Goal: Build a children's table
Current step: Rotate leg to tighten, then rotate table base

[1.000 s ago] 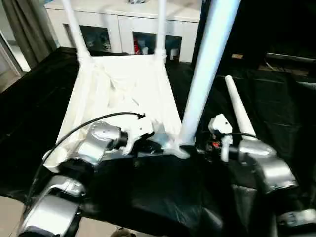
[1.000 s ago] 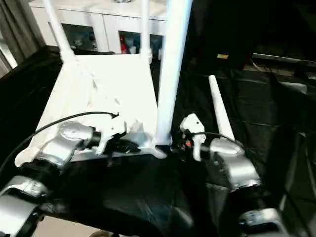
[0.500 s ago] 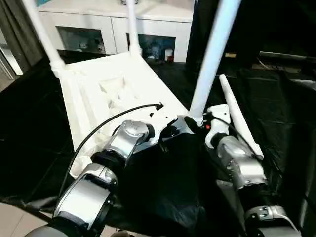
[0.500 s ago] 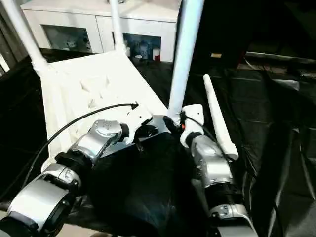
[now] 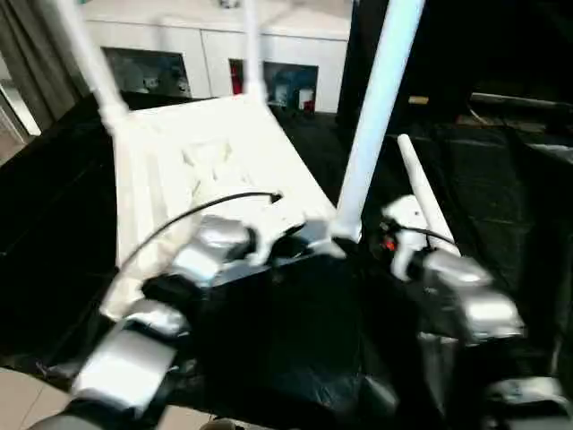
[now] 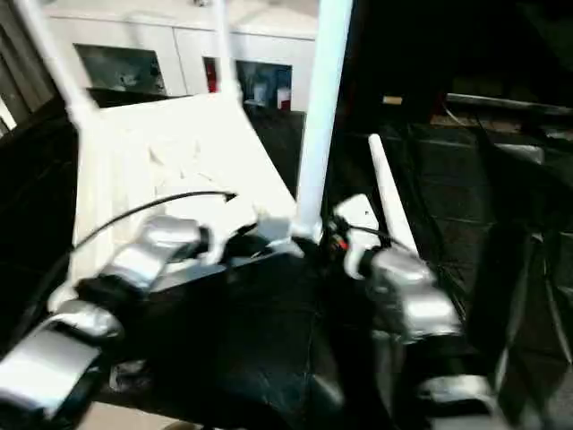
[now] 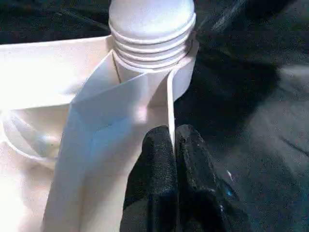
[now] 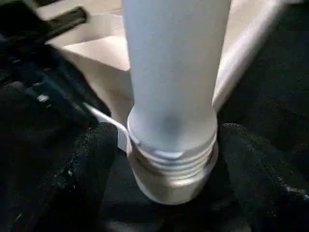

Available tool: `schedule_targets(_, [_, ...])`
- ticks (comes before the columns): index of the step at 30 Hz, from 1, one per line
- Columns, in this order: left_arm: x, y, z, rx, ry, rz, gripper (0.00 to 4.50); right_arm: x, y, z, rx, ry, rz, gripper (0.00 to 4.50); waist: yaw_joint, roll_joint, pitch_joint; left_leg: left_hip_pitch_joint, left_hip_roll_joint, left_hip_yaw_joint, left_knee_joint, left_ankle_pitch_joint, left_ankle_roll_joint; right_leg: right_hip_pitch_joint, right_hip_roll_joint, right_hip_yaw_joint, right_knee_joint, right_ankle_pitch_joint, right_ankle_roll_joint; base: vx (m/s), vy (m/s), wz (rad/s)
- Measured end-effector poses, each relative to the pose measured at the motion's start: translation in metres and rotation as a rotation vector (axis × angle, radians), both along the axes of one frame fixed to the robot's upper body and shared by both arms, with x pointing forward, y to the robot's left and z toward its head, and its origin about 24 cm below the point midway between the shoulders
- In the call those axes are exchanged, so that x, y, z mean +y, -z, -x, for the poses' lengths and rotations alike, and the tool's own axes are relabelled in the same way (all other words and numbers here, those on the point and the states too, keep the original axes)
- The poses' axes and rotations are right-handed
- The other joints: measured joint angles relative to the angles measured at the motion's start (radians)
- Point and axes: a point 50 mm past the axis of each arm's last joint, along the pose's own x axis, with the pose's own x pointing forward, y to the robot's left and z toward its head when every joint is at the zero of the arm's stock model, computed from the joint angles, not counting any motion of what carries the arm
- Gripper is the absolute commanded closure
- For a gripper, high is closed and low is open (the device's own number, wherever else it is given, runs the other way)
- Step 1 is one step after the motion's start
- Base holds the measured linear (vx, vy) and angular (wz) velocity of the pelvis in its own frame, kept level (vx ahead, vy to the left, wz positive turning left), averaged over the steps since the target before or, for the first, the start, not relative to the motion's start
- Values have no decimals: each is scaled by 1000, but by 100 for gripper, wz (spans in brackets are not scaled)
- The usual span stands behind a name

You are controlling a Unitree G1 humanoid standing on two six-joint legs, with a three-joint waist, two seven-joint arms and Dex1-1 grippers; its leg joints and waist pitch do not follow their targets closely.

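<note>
Left to right: left hand (image 7: 174,159) clamps the rim of the overturned white ribbed plastic tabletop (image 5: 206,161); right hand (image 8: 169,159), fingers (image 8: 82,169) widening, has let go of the white tapered tube leg (image 5: 372,116), now threaded upright in the near corner socket (image 7: 181,72). Fourth leg (image 5: 421,184) lies beside, unfitted.

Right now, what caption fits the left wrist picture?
Left gripper pinches the tabletop's rim beside the corner socket holding a threaded leg.

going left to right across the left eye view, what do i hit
Far-left upright leg → second upright leg → left gripper → near-corner upright leg → loose leg lying on the black cloth → right forearm
</note>
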Motion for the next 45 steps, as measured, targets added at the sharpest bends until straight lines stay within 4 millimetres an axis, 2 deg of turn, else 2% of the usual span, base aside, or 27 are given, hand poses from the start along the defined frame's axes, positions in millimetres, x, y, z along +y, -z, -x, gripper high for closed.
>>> schedule_targets(9, [13,0,15,50,121,10,450,5,-1,8,27,-162,-14,87,19,0,0,-1,0,1,1,0,0,0,-1,0,0,0,0,0,0,0])
schedule_targets(10, [13,0,15,51,122,10,450,6,-1,8,29,-169,-14,112,20,0,0,-1,0,1,0,0,0,0,0,0,0,0,0,0,0,0])
schedule_targets(20, [14,0,16,47,114,9,450,9,1,10,31,-181,-13,174,19,0,0,-1,0,1,1,0,0,0,-1,0,0,0,0,0,0,0])
schedule_targets(26, [-3,1,3,-7,-47,0,450,10,8,-2,-8,89,-23,181,8,0,0,1,0,1,1,0,0,0,-1,1,1,-2,4,0,0,0])
schedule_targets(30, [-28,4,-8,-25,-220,13,450,18,12,-17,11,406,-78,181,-3,0,0,2,-1,1,1,0,0,2,-1,1,1,-2,4,0,0,0])
schedule_targets(33, [-48,3,-13,-34,-302,18,450,23,11,-25,23,559,-91,182,-5,0,0,3,-1,0,1,0,0,2,-1,1,0,-2,4,0,0,0])
schedule_targets(36, [-57,3,-14,-28,-326,24,450,25,11,-27,12,596,-88,182,-3,0,0,2,-2,0,0,0,0,3,-1,1,0,-1,1,0,0,0])
schedule_targets(38, [-59,2,-14,-26,-321,26,450,24,11,-26,2,595,-89,126,0,1,0,2,-2,0,0,0,0,3,-1,1,0,-1,2,0,0,0])
schedule_targets(41, [-58,2,-14,-31,-317,27,450,23,13,-21,-1,585,-93,92,0,1,-1,2,-2,0,0,0,0,3,-1,1,0,-1,2,0,0,0])
schedule_targets(45, [-57,1,-17,-44,-341,27,450,15,20,-16,-19,609,-42,92,-5,1,0,1,-2,0,0,0,0,1,-1,1,0,-1,2,0,0,0])
